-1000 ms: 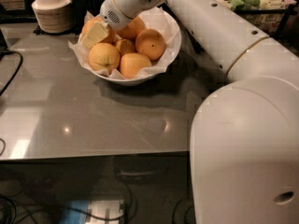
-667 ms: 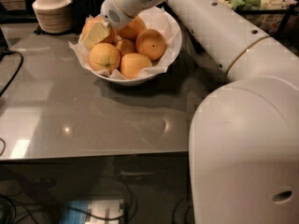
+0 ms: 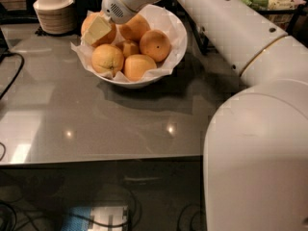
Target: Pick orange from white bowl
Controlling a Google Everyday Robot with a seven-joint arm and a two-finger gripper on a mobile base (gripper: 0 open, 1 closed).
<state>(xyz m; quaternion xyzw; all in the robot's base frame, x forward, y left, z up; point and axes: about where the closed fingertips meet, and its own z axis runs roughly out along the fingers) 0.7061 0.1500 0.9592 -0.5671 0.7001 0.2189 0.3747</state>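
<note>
The white bowl (image 3: 179, 46), lined with crinkled white paper, stands at the back of the grey table and holds several oranges. My gripper (image 3: 96, 30) reaches down into the bowl's back left part, right against the orange (image 3: 110, 35) lying there, and covers part of that fruit. Other oranges (image 3: 155, 44) lie to its right and toward the front of the bowl (image 3: 107, 59). A smaller orange (image 3: 127, 47) sits in the middle of the pile. The white arm (image 3: 216, 18) stretches in from the right over the bowl.
A stack of small beige bowls (image 3: 54, 11) stands at the back left, close to the white bowl. A dark cable (image 3: 12, 76) crosses the table's left edge. My white body (image 3: 260, 167) fills the front right. Green and pink items (image 3: 269, 1) lie at the back right.
The gripper has barely moved, staying on the back left orange, perhaps shifted slightly upward. The oranges and bowl remain where they were.
</note>
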